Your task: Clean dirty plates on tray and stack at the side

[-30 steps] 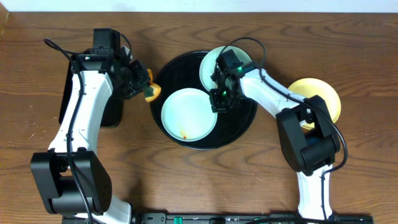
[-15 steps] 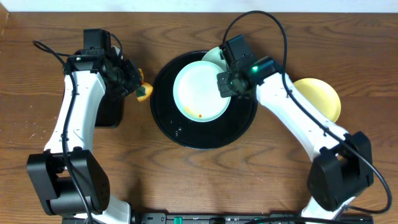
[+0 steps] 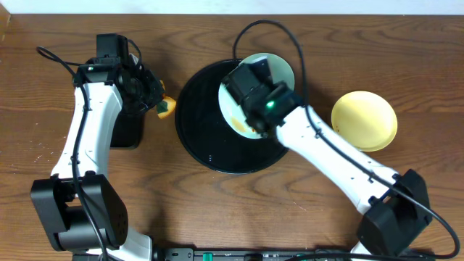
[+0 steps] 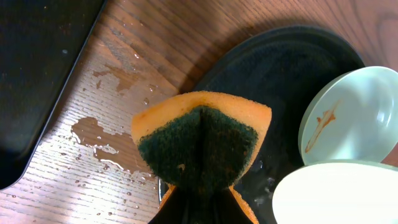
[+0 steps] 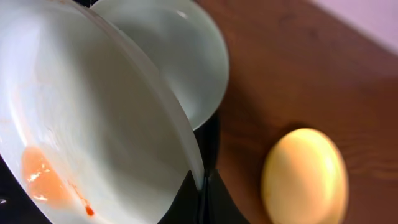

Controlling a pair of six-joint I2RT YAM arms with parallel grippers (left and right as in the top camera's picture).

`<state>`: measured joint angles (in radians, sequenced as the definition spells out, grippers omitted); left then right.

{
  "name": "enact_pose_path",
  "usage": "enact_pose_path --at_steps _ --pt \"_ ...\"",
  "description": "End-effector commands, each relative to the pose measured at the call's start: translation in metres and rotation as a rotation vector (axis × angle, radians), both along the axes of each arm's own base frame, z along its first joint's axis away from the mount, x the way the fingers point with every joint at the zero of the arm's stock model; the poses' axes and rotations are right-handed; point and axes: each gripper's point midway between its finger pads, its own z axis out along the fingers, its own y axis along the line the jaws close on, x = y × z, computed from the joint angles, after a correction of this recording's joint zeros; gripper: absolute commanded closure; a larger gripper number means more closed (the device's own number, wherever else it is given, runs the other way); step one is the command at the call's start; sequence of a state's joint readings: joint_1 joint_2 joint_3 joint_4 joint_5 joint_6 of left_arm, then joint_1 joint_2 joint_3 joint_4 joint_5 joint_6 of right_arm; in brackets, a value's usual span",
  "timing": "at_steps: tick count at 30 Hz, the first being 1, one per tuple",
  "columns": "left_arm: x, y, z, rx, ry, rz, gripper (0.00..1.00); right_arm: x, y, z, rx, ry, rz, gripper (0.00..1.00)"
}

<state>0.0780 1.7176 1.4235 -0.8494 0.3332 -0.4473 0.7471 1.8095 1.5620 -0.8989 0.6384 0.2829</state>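
Only up close: right tool (image 5: pixel 202 190) clamped on smeared plate (image 5: pixel 93 112), left tool (image 4: pixel 199 202) on sponge (image 4: pixel 202 140)

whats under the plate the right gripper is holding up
The black tray lies below the held plate, and a second pale plate sits partly behind it at the tray's far edge. The plate and right gripper cover the tray's middle, so anything there is hidden.

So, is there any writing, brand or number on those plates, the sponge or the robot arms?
No readable text in any view. The held blue-green plate, the other blue-green plate, the yellow plate, the sponge, the round black tray, the left arm and the right arm carry no words or numbers.
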Motion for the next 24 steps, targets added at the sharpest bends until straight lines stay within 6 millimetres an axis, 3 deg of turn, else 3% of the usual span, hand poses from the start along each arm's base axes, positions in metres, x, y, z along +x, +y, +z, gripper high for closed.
enact_pose_path --at_steps 1,14,21,24 --pt "0.001 0.005 -0.001 0.015 0.002 0.002 0.92 0.000 -0.008 0.032 -0.111 -0.142 -0.034 0.99" --pt "0.001 0.005 -0.001 0.015 0.002 0.002 0.92 -0.016 0.002 0.076 -0.301 -0.375 -0.060 0.99" --pt "0.001 0.005 -0.001 0.015 0.002 0.002 0.92 -0.016 0.004 0.077 -0.294 -0.382 -0.060 0.99" --pt "0.001 0.005 -0.001 0.015 0.002 0.002 0.92 -0.017 0.011 0.065 -0.244 -0.326 -0.024 0.99"
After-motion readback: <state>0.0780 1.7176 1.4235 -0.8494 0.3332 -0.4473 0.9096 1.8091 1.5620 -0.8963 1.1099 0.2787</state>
